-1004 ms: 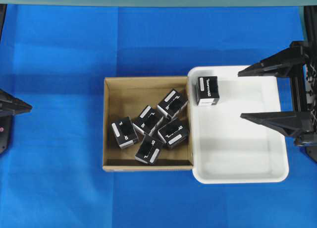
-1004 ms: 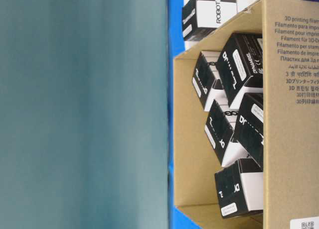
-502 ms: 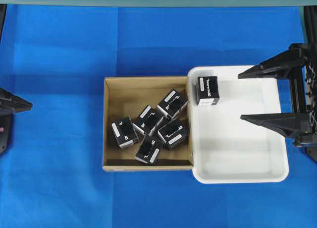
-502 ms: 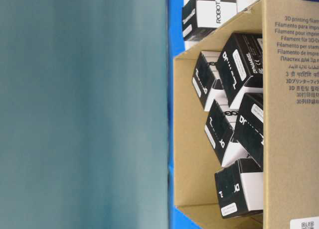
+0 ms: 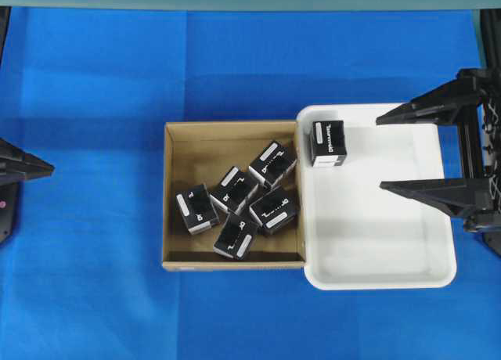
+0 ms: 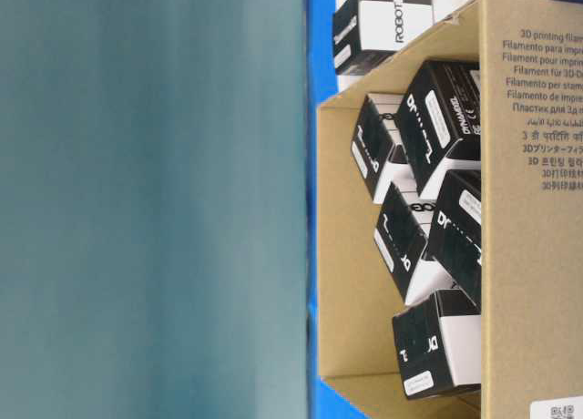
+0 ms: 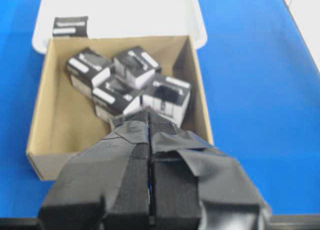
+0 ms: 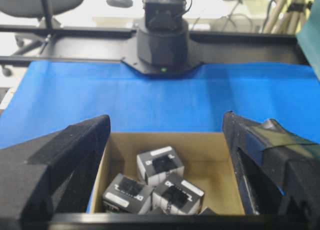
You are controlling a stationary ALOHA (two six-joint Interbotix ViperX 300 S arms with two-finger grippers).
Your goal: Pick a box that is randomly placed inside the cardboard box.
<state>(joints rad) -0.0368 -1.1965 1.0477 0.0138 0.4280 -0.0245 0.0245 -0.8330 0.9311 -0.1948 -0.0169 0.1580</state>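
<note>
The box [image 5: 329, 143], black with a long white word, stands in the far left corner of the white tray [image 5: 376, 250], outside the cardboard box [image 5: 169, 196]. It also shows in the table-level view [image 6: 383, 23] and the left wrist view [image 7: 70, 26]. Several similar black cartons [image 5: 239, 203] lie jumbled inside the cardboard box [image 7: 37, 115] [image 8: 165, 138]. My right gripper [image 5: 380, 152] [image 8: 166, 124] hangs open and empty over the tray, to the right of the box. At the far left edge of the cloth my left gripper [image 5: 35, 169] [image 7: 149, 114] is shut on nothing.
Blue cloth [image 5: 235, 63] covers the table. The tray butts against the right wall of the cardboard box. The other arm's black base [image 8: 162, 40] stands at the far edge of the cloth in the right wrist view.
</note>
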